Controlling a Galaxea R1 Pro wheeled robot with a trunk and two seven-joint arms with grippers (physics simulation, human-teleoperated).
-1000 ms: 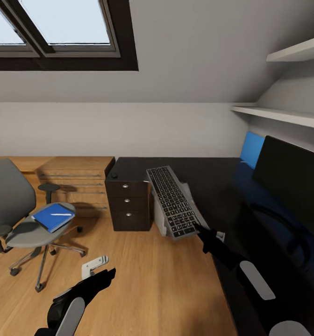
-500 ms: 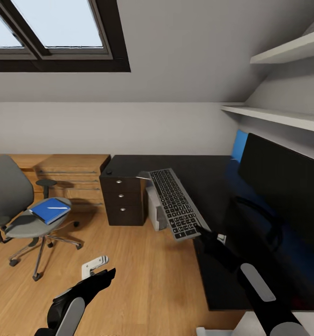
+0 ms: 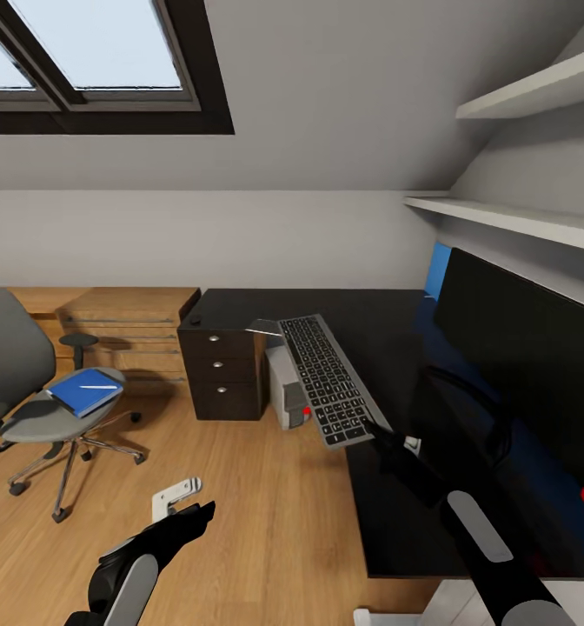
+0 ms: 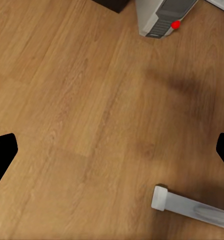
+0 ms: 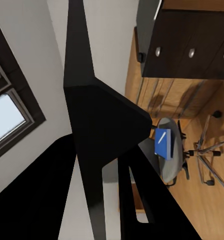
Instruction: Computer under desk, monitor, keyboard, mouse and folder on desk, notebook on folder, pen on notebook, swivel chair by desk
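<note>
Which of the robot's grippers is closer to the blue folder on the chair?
The left. The left gripper hangs over the floor, some way in front of the chair holding the folder. The right gripper is farther off by the desk, gripping the keyboard.

A pale grey sloped ceiling (image 3: 344,96) is seen overhead, with a dark-framed skylight (image 3: 92,61) set at eleven o'clock, through which pale daylight is admitted. A plain grey wall (image 3: 196,239) is met below it. The oak plank floor (image 3: 257,513) is spread toward six o'clock. Low oak cabinets (image 3: 122,335) are placed at nine o'clock, and two white shelves (image 3: 509,217) are mounted at two o'clock.
</note>
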